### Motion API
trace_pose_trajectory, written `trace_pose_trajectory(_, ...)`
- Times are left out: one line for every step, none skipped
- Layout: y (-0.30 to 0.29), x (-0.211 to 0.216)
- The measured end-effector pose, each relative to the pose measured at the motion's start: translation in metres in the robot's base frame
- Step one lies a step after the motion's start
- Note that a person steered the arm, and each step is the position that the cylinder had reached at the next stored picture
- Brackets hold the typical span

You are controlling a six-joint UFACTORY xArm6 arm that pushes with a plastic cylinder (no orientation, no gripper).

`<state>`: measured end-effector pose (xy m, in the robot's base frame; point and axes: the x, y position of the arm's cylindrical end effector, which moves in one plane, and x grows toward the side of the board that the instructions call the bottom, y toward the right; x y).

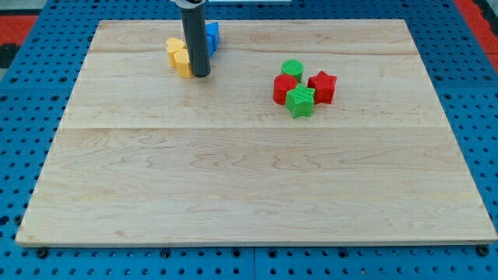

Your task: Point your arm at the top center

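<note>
My dark rod comes down from the view's top, and my tip point(201, 75) rests on the wooden board point(249, 179) at its upper left. It stands right beside two yellow blocks point(180, 57), just to their right and touching or nearly touching them. A blue block point(212, 36) sits behind the rod, partly hidden by it. To the view's right of the tip, a cluster holds a green round block point(292, 68), a red block point(284, 88), a green star block point(300, 101) and a red star block point(322, 86).
The board lies on a blue pegboard table point(23, 117). Red surface shows at the view's top corners.
</note>
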<state>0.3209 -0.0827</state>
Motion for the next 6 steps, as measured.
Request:
trace_pose_trajectory(0.000,-0.010)
trace_pose_trajectory(0.005,-0.006)
trace_pose_trajectory(0.049,-0.005)
trace_pose_trajectory(0.076,-0.015)
trace_pose_trajectory(0.112,-0.045)
trace_pose_trajectory(0.158,-0.078)
